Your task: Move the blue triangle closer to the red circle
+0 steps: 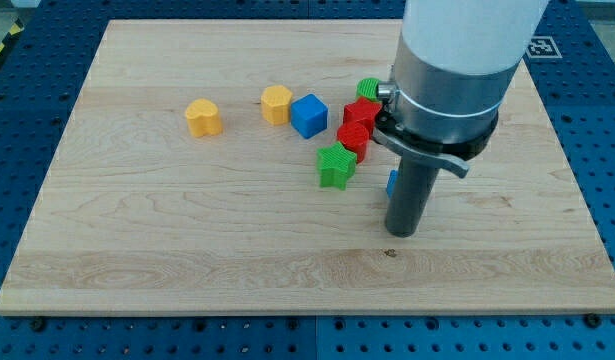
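The blue triangle [392, 183] shows only as a small blue sliver at the left side of my rod, which hides most of it. My tip [401, 232] rests on the board just below and to the right of it. Two red blocks sit touching up and to the left: one [362, 113] higher, one [353, 138] lower. I cannot tell which of them is the circle. The lower red block lies a short way up and to the left of the blue sliver.
A green star [336, 165] lies left of the rod, below the red blocks. A green block [368, 90] sits above them, partly behind the arm. A blue cube [309, 115], a yellow hexagon [277, 104] and a yellow heart [203, 117] lie further left on the wooden board [167, 250].
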### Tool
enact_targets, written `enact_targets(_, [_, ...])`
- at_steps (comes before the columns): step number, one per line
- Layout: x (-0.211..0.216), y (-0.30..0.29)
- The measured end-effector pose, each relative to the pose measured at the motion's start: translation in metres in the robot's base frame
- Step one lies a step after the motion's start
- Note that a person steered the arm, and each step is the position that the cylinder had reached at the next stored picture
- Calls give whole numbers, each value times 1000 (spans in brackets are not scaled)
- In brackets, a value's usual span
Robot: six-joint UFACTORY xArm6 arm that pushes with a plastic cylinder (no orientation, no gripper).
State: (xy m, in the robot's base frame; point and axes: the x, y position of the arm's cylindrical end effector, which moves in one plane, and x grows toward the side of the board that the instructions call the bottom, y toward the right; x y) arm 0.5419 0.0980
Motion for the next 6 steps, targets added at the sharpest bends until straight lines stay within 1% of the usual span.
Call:
enact_targets(1, [-3, 8])
enact_targets(2, [-17, 8])
enact_targets(3, [6, -6])
enact_targets(4, [-3, -10])
enact_targets(5, [-23, 3])
enact_targets(6, [-23, 8])
